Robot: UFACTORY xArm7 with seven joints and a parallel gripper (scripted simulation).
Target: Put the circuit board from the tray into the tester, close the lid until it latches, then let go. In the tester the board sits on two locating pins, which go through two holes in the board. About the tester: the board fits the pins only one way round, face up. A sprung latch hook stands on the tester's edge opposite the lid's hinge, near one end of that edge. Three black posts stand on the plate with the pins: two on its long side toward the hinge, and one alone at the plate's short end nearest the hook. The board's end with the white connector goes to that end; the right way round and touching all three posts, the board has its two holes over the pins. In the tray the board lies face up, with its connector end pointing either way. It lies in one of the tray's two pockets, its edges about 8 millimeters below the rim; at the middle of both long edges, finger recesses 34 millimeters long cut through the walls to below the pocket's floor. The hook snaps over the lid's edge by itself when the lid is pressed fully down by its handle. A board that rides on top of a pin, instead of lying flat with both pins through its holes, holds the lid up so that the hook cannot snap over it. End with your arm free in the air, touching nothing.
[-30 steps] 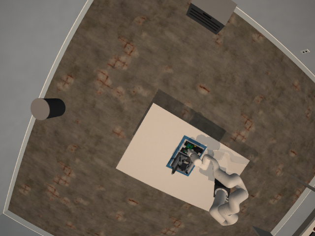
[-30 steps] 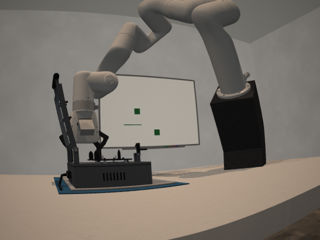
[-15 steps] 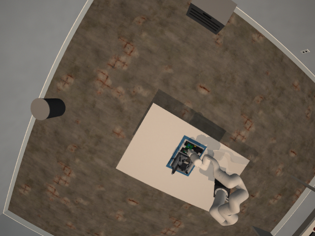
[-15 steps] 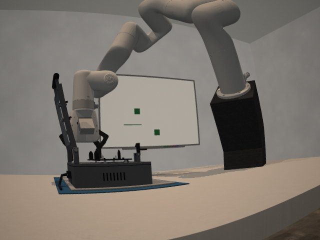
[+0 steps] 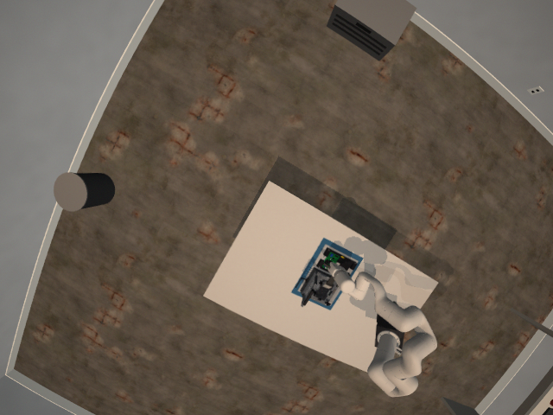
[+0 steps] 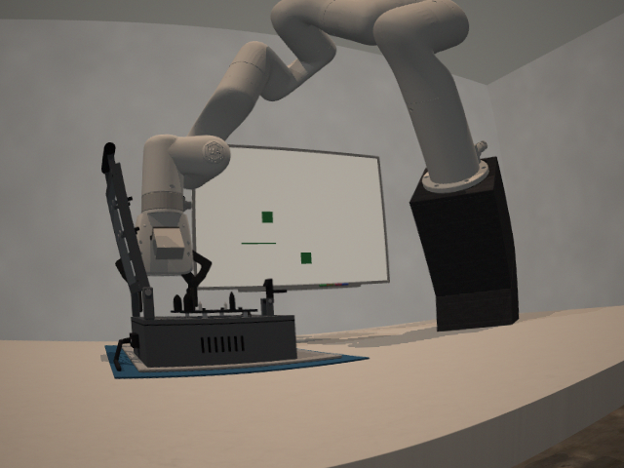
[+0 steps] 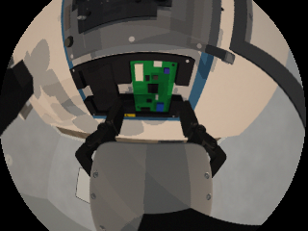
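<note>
The green circuit board (image 7: 153,84) (image 5: 331,258) lies face up in a pocket of the black tray (image 7: 90,80) (image 5: 349,263). My gripper (image 7: 152,106) (image 6: 162,296) is open and empty. It hangs just above the tray with one finger on each side of the board's long edges. The dark tester (image 6: 216,334) (image 5: 318,288) (image 7: 122,0) stands beside the tray, and its lid (image 6: 121,221) is raised nearly upright. The latch hook (image 6: 268,292) stands on the tester's edge opposite the hinge. In the exterior view the tester hides the tray and the board.
Tester and tray stand on a blue mat (image 6: 332,360) (image 5: 322,243) on a pale table (image 6: 302,412) (image 5: 268,250). The arm's black base block (image 6: 468,252) stands at the table's right. A whiteboard (image 6: 302,216) hangs behind.
</note>
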